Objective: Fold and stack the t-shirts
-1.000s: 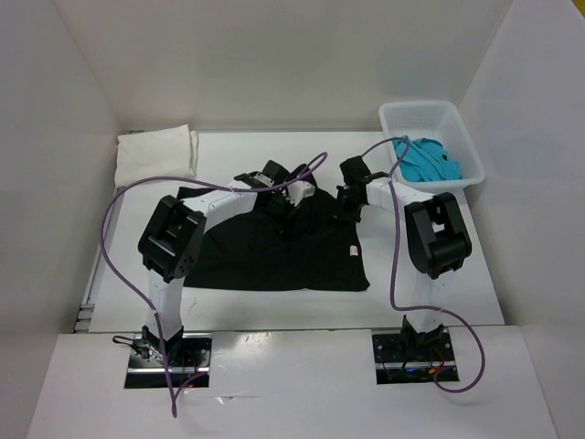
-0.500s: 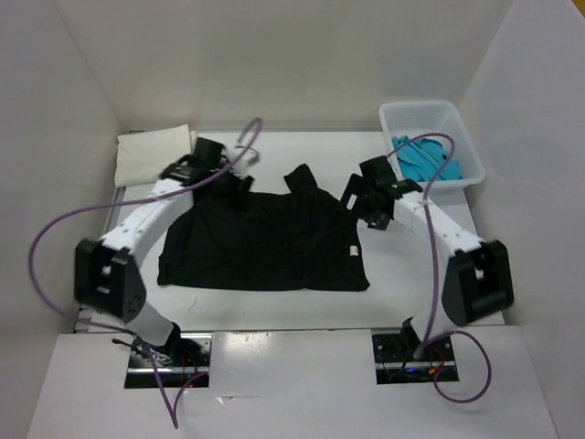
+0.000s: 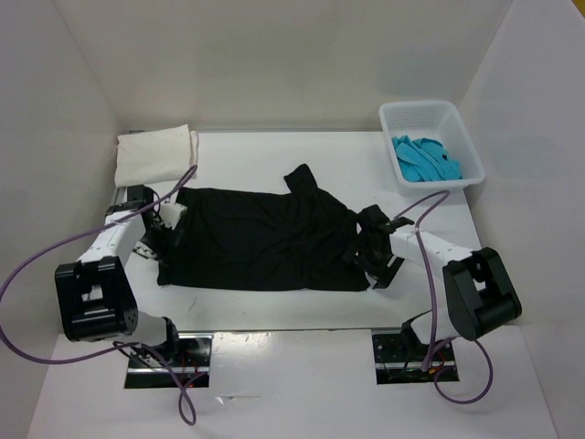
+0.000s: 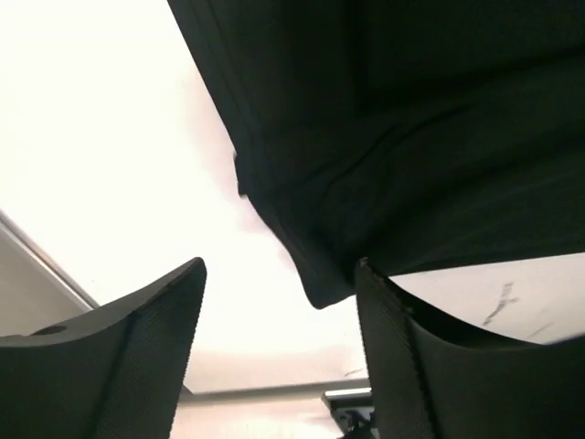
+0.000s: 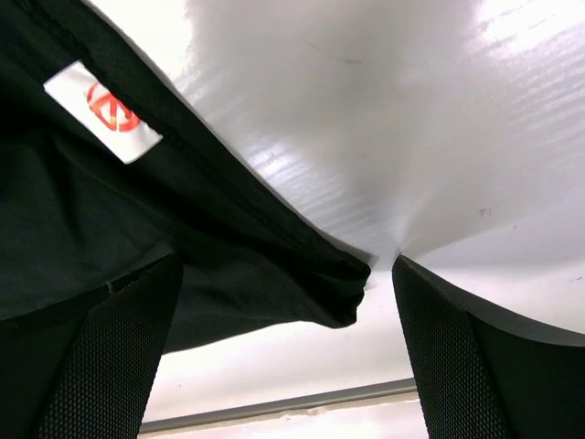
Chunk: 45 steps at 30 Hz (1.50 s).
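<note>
The black t-shirt [image 3: 260, 242] lies spread flat on the middle of the table, collar toward the right. My left gripper [image 3: 161, 240] is open at its near left corner; in the left wrist view that corner [image 4: 320, 283] hangs between the open fingers [image 4: 281, 274]. My right gripper [image 3: 371, 261] is open at the near right corner, and the collar-end corner [image 5: 338, 293] sits between its fingers [image 5: 285, 265] unclamped. A white label [image 5: 102, 112] shows at the collar. The cream-white t-shirt [image 3: 155, 154] lies folded at the back left. The turquoise t-shirt [image 3: 425, 157] is bunched in the basket.
The white lattice basket [image 3: 430, 113] stands at the back right corner. White walls close in the table on three sides. Purple cables loop from both arms over the table's left and right edges.
Both grippers opened and let go of the black shirt's upper part, then swung toward me to its near corners. The shirt now lies wider and flatter to the left.
</note>
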Available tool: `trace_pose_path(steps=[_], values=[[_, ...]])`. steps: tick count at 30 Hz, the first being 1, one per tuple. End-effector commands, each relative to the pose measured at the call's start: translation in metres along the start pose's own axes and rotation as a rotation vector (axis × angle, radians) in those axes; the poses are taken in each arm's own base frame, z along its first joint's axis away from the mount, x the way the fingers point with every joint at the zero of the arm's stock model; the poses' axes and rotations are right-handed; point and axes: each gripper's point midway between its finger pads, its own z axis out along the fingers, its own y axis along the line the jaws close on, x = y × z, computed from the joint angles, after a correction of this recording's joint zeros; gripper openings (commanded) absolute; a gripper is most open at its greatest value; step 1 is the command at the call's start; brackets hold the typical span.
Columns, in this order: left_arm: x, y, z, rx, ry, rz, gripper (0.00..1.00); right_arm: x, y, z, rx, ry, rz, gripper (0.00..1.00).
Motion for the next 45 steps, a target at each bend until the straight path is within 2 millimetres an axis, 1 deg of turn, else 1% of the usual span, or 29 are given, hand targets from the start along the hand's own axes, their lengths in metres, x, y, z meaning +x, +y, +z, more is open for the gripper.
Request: trace_pose_path(steps=[1, 6, 9, 10, 11, 12, 13, 14, 15, 16, 17, 20, 21, 24, 28, 30, 31, 32, 34, 35, 36, 38, 39, 40, 41, 42, 43, 44, 45], values=[[0.028, 0.015, 0.019, -0.014, 0.099, 0.082, 0.75, 0.005, 0.003, 0.002, -0.046, 0.003, 0.048, 1.0], [0.051, 0.011, 0.052, 0.038, 0.208, 0.107, 0.76, 0.01, 0.001, 0.006, -0.028, 0.016, 0.036, 0.99], [0.058, 0.007, 0.064, 0.06, 0.24, 0.107, 0.76, 0.011, -0.001, 0.006, -0.028, 0.016, 0.036, 0.88], [0.06, 0.006, 0.067, 0.065, 0.246, 0.107, 0.76, 0.011, -0.001, 0.006, -0.028, 0.016, 0.036, 0.69], [0.059, 0.004, 0.068, 0.074, 0.24, 0.106, 0.76, 0.011, -0.001, 0.006, -0.028, 0.016, 0.036, 0.54], [0.06, 0.001, 0.07, 0.091, 0.243, 0.104, 0.69, 0.011, -0.001, 0.006, -0.028, 0.016, 0.036, 0.39], [0.057, 0.003, 0.07, 0.085, 0.235, 0.104, 0.63, 0.011, -0.001, 0.006, -0.028, 0.016, 0.036, 0.05], [0.058, 0.001, 0.071, 0.098, 0.238, 0.103, 0.58, 0.012, -0.003, 0.006, -0.017, 0.022, 0.035, 0.0], [0.058, 0.001, 0.071, 0.098, 0.238, 0.103, 0.52, 0.012, -0.006, 0.006, -0.004, 0.017, 0.035, 0.0], [0.059, 0.0, 0.071, 0.103, 0.245, 0.103, 0.37, 0.011, -0.011, 0.003, 0.022, 0.015, 0.034, 0.0], [0.059, 0.0, 0.071, 0.104, 0.245, 0.103, 0.27, 0.008, -0.015, 0.001, 0.035, -0.009, 0.033, 0.0], [0.068, 0.006, 0.058, 0.066, 0.269, 0.118, 0.01, 0.0, -0.019, -0.018, 0.023, -0.072, 0.101, 0.0], [0.074, 0.006, 0.053, 0.061, 0.285, 0.136, 0.0, 0.0, -0.018, -0.024, 0.008, -0.09, 0.109, 0.0], [0.08, 0.004, 0.036, 0.054, 0.289, 0.162, 0.0, -0.001, -0.014, -0.044, -0.06, -0.151, 0.146, 0.0], [0.092, 0.004, 0.02, 0.05, 0.335, 0.192, 0.0, -0.002, -0.012, -0.05, -0.066, -0.159, 0.172, 0.0], [0.101, 0.0, 0.014, 0.065, 0.366, 0.204, 0.0, 0.006, -0.013, -0.051, -0.037, -0.149, 0.144, 0.0], [0.105, 0.004, 0.01, 0.042, 0.388, 0.209, 0.0, 0.008, -0.009, -0.055, -0.044, -0.147, 0.151, 0.0], [0.108, 0.004, 0.009, 0.032, 0.395, 0.211, 0.0, 0.011, -0.013, -0.055, -0.025, -0.147, 0.148, 0.0], [0.116, 0.004, 0.005, 0.025, 0.438, 0.229, 0.01, 0.013, -0.007, -0.06, -0.052, -0.151, 0.144, 0.04], [0.115, 0.004, 0.005, 0.018, 0.442, 0.243, 0.03, 0.016, -0.007, -0.062, -0.056, -0.149, 0.131, 0.12], [0.119, 0.003, 0.005, 0.017, 0.458, 0.246, 0.07, 0.019, -0.006, -0.062, -0.06, -0.136, 0.13, 0.37], [0.124, 0.003, 0.002, -0.003, 0.483, 0.251, 0.17, 0.021, -0.006, -0.062, -0.063, -0.124, 0.12, 0.63], [0.127, 0.004, 0.0, -0.011, 0.498, 0.246, 0.27, 0.023, -0.006, -0.061, -0.057, -0.111, 0.118, 0.77], [0.127, 0.006, -0.001, -0.02, 0.505, 0.248, 0.45, 0.026, -0.008, -0.061, -0.048, -0.107, 0.108, 1.0], [0.131, 0.006, -0.004, -0.02, 0.526, 0.252, 0.5, 0.023, -0.003, -0.065, -0.065, -0.112, 0.11, 1.0], [0.132, 0.007, -0.007, -0.029, 0.532, 0.255, 0.55, 0.02, -0.006, -0.071, -0.053, -0.132, 0.11, 1.0], [0.138, 0.009, -0.012, -0.019, 0.549, 0.225, 0.61, 0.009, -0.005, -0.077, -0.052, -0.184, 0.115, 1.0], [0.125, 0.014, -0.016, -0.009, 0.503, 0.207, 0.64, -0.004, 0.013, -0.098, -0.12, -0.232, 0.105, 1.0], [0.118, 0.018, -0.02, -0.005, 0.479, 0.184, 0.67, -0.013, 0.023, -0.11, -0.149, -0.269, 0.05, 1.0]])
